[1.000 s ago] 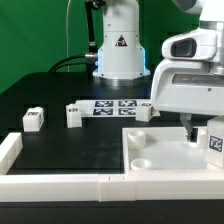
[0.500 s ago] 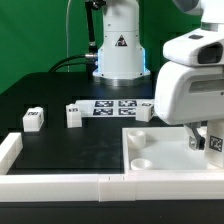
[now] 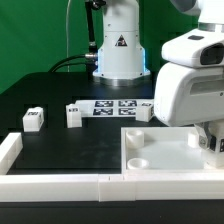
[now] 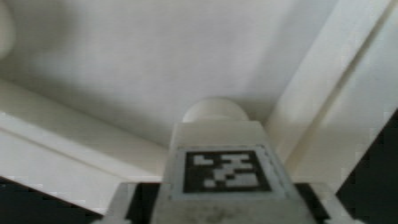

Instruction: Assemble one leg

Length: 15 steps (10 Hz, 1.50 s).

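My gripper (image 3: 211, 136) is shut on a leg (image 3: 216, 146), a small white block with a black-and-white tag. It holds the leg over the large white panel (image 3: 165, 160), near the panel's edge on the exterior view's right. In the wrist view the leg (image 4: 222, 165) fills the lower middle, its rounded end pointing at the panel (image 4: 125, 70) below it. My gripper (image 4: 222, 208) clamps the leg from both sides. Three more legs stand on the black table: one (image 3: 33, 119), a second (image 3: 74, 115), and a third (image 3: 143, 112) just behind the panel.
The marker board (image 3: 115, 105) lies behind the legs, in front of the robot base (image 3: 120, 50). A white L-shaped rim (image 3: 12, 150) bounds the table at the front and on the exterior view's left. The panel has a round corner socket (image 3: 142, 158).
My gripper has turned in place with the leg, close to the panel's edge. The other legs have not moved.
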Tool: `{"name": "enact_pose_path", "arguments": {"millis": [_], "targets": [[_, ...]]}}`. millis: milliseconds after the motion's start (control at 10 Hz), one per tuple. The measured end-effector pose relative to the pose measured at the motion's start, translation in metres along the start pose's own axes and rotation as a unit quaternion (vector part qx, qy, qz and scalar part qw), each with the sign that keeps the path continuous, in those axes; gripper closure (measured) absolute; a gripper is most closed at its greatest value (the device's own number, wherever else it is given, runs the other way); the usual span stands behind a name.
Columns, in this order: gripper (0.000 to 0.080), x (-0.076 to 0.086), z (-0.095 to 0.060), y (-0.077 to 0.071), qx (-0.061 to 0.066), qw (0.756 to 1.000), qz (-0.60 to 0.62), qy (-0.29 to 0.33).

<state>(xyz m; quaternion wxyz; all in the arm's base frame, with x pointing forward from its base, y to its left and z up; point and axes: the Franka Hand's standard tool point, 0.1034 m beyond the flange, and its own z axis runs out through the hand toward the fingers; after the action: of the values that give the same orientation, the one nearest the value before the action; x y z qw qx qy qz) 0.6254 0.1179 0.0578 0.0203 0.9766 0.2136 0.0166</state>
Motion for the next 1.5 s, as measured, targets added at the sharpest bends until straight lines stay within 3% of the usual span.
{"name": "enact_pose_path", "arguments": {"millis": [200,500,800,1000,1200,1300,1400,1500], "targets": [[0.0533,0.0008,-0.0001,-0.0009,0.003,0.998,0.057,0.003],[0.0533,0.0018,0.0005,-0.0033,0.004,0.963,0.269,0.007],[0.0531,0.0016,0.001,-0.0054,0.007,0.889,0.458,0.005],[0.0531,0.0009,0.0021,-0.0054,0.01,0.809,0.588,0.011],[0.0531,0.001,0.0022,-0.005,0.018,0.749,0.662,0.007],[0.0523,0.001,0.0023,-0.005,0.018,0.742,0.67,0.006],[0.0523,0.0011,0.0023,-0.0057,0.019,0.751,0.66,0.006],[0.0331,0.0011,0.0023,-0.0058,0.019,0.767,0.642,0.007]]}}
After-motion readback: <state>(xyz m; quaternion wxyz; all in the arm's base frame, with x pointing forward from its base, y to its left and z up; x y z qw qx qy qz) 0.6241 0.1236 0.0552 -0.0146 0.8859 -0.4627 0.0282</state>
